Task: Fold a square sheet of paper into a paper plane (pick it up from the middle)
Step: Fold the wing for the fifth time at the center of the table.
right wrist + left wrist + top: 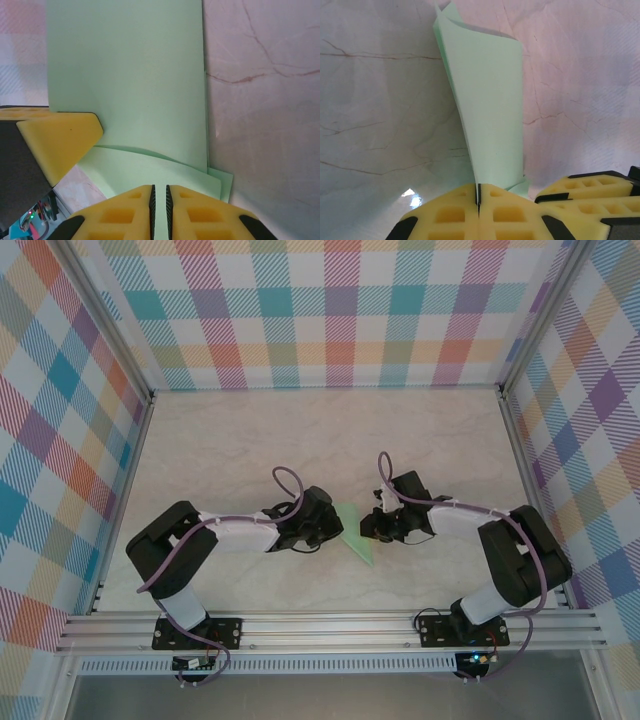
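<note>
Two grippers met at the paper in the centre of the top view. Left gripper, at the bottom centre of its wrist view, had its yellow pads pressed flat together with the lower edge of the paper plane caught in the seam, so it was clamped on it. That was probably at the centre crease, so the folded layers hold together and the dart can be carried from its middle. From the pinch the mint sheet ran straight up the frame, its layers curling apart near the top edge, with a small flap poking out just right of the pads. I couldn't tell whether it was clear of the table. Right gripper, at the bottom centre of its own view, had its jaws nearly together with a thin slit between them. I couldn't tell whether any paper sat in the slit or just lay ahead of it. My read is that it was steadying the fold from the opposite side. In that view the sheet spread across the upper left and centre, touching the left gripper's pad at mid-left. In the top view the paper plane sat between the two grippers, with marble all round.
</note>
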